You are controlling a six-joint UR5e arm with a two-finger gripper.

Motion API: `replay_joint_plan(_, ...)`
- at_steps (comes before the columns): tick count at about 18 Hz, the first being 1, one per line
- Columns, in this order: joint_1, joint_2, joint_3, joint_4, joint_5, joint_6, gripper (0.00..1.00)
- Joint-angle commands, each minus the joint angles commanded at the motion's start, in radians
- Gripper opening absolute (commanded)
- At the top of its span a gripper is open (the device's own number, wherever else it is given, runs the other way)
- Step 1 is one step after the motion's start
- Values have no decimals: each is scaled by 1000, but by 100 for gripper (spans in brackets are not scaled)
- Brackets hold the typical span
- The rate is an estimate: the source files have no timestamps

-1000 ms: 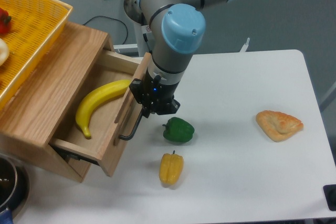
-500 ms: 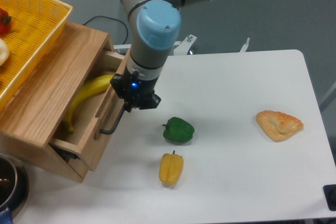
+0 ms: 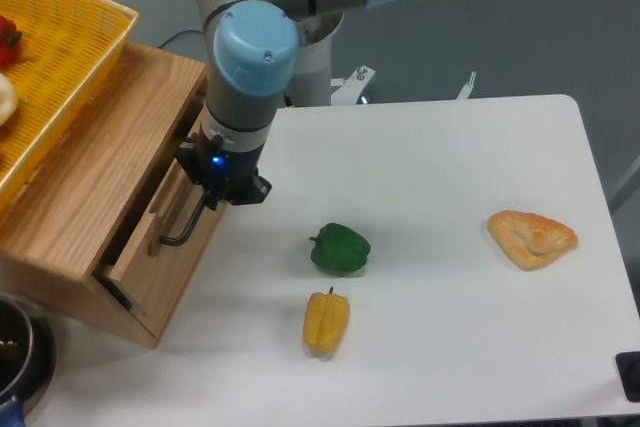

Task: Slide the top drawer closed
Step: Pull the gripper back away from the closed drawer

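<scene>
The top drawer (image 3: 168, 259) is a light-oak drawer in the wooden cabinet (image 3: 90, 172) at the left. It is pushed almost fully in, with only a thin gap showing. Its front panel carries a black bar handle (image 3: 180, 232) and a wooden strip (image 3: 163, 209). My gripper (image 3: 213, 197) points down at the far end of the handle and looks shut on it. The wrist hides the fingertips. The inside of the drawer is hidden.
A yellow wire basket (image 3: 60, 57) sits on top of the cabinet. A green pepper (image 3: 340, 248) and a yellow pepper (image 3: 326, 320) lie just right of the drawer front. A pastry (image 3: 532, 237) lies at the right. A dark pot (image 3: 15, 347) stands at the bottom left.
My gripper has moved left with the handle, and the drawer has slid from wide open to almost shut. The banana inside it is now hidden.
</scene>
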Motion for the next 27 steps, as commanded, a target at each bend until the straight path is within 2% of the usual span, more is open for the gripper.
replay_joint_plan(9, -20, -8, 0, 5, -2, -25, 10)
replay_joint_plan(11, -6, -9, 8, 21, 0, -12, 24)
replay_joint_plan(12, 7, -9, 11, 43, 2, -9, 27)
replay_joint_plan(13, 33, -9, 12, 76, 2, -8, 33)
replay_joint_plan(14, 56, -9, 12, 115, 2, -8, 46)
replay_joint_plan(15, 76, -9, 12, 155, 3, -8, 55)
replay_joint_plan(16, 98, -11, 14, 185, 3, -6, 57)
replay_joint_plan(17, 124, -11, 14, 199, 3, 0, 61)
replay_joint_plan(19, 168, -14, 14, 207, 8, 94, 79)
replay_joint_plan(21, 198, -23, 14, 207, 73, 199, 92)
replay_joint_plan(24, 225, -58, 17, 221, 193, 297, 99)
replay_joint_plan(27, 274, -110, 20, 262, 206, 380, 99)
